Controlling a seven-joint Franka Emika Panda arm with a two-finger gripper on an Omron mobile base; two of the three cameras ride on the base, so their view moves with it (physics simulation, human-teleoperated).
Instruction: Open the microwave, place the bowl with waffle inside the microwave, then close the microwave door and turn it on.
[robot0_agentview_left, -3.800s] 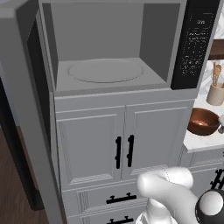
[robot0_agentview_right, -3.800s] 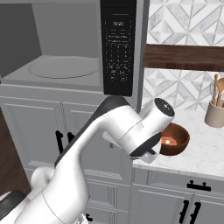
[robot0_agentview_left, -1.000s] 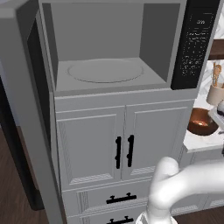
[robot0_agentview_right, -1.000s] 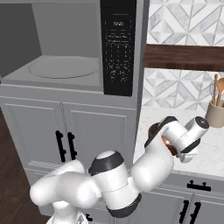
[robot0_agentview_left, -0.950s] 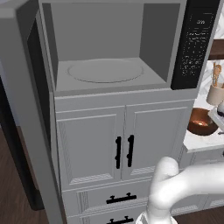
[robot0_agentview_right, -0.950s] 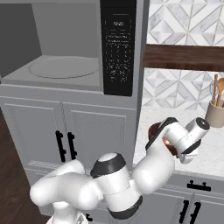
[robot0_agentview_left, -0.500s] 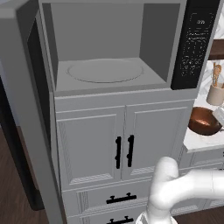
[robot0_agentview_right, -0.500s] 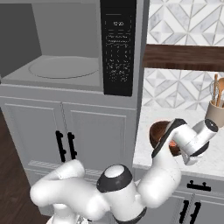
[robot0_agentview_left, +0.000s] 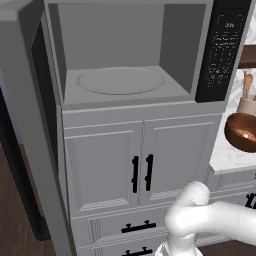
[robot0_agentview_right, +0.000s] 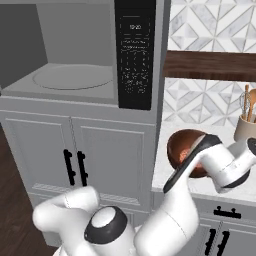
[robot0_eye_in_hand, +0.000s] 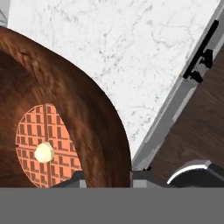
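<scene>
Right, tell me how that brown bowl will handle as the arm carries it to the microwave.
The bowl looks rigid and glossy, so a grip on its rim may slip. Its rounded underside suggests it could rock when set down. The waffle lies loose inside, so tilting would probably slide it.

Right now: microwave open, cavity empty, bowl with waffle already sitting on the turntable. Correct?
Not quite. The bowl with the waffle is not on the turntable; the right base view shows it over the marble counter, at the end effector. The microwave is open and empty.
</scene>
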